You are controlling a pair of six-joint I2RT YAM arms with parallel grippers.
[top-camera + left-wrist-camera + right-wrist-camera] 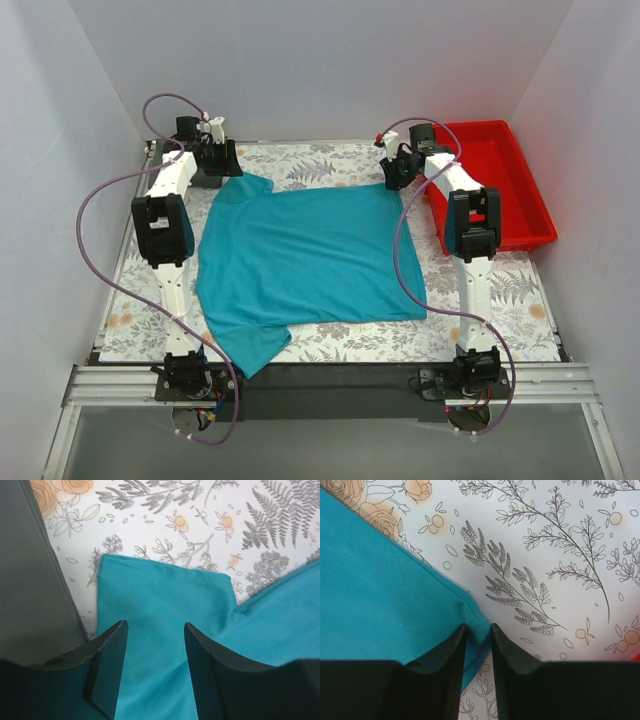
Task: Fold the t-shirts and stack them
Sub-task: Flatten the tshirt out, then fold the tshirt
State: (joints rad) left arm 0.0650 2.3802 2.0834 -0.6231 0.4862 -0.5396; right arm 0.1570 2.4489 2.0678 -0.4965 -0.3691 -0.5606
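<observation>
**Setting.** White walls [300,60] on three sides. A floral table cloth [500,300] covers the work surface. A red tray [495,170] sits at the far right.

**Overhead view.**
- The teal t-shirt [300,260] lies spread flat in the middle of the cloth, collar end to the left and hem to the right. Both sleeves are out and no fold is visible.
- The left gripper [212,150] is at the far left corner, by the upper sleeve.
- The right gripper [395,170] is at the far right corner of the hem, just beside the tray.
- No stack is visible anywhere.

**Left wrist view.**
- The sleeve [160,595] lies flat on the floral cloth.
- The left gripper [156,630] is poised over it, its jaws standing apart and nothing caught between them.
- A dark grey flat shape [25,580] fills the left edge. It may be the second shirt, but this cannot be confirmed.

**Right wrist view.**
- The hem corner [465,605] of the teal shirt sits between the jaws of the right gripper [478,627].
- The jaws stand close together, and by appearance they pinch the cloth.

**Progress, as judged.**
- Early stage: the shirt is laid out and one corner looks taken.
- The left side is not yet grasped.
- Every fold of the teal shirt remains to be done, and so does the stacking.
</observation>
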